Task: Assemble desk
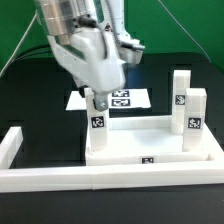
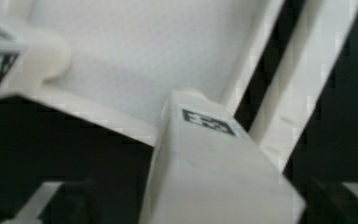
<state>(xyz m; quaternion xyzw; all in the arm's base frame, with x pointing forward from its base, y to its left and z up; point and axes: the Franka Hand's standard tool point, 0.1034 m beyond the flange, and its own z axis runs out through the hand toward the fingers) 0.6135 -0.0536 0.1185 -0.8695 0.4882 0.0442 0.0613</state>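
My fingers [image 1: 97, 101] are open around a leg [image 1: 98, 128] standing upright at the tabletop's [image 1: 140, 140] corner on the exterior view's left. The tabletop lies on the black worktop [image 1: 30, 100] inside the border frame [image 1: 100, 177]. Two more legs [image 1: 187, 110] stand at its right side in the exterior view. The marker board [image 1: 125, 98] lies behind.
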